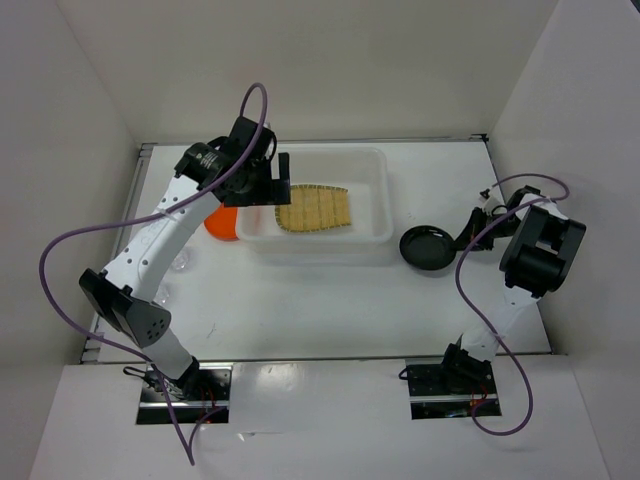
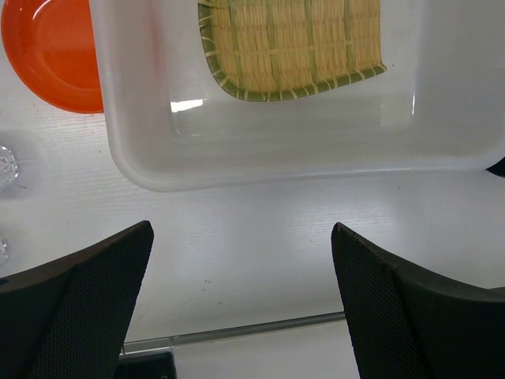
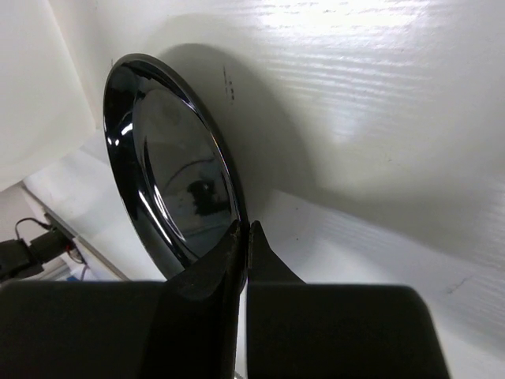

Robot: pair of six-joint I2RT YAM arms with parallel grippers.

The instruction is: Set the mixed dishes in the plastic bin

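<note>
R gripper (image 3: 243, 230), bottom centre of its wrist view, is pinched tight on the rim of the black plate (image 3: 170, 166). In top view the plate sits right of centre, outside the bin (image 2: 237, 170). Clear cups (image 1: 183, 262) stand at frame left by the L arm. L gripper (image 2: 241, 229) is spread wide w/ nothing btwn its fingers, at the bin's left end. Orange plate (image 2: 51, 55) lies just beside the bin's left wall. Tan tray (image 2: 296, 43) lies inside the bin.

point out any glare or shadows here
left wrist: white glare patch on the plastic bin floor by the woven tray; right wrist: the black plate is mirror-glossy, casting a broad shadow on the table; top external: evenly lit.
</note>
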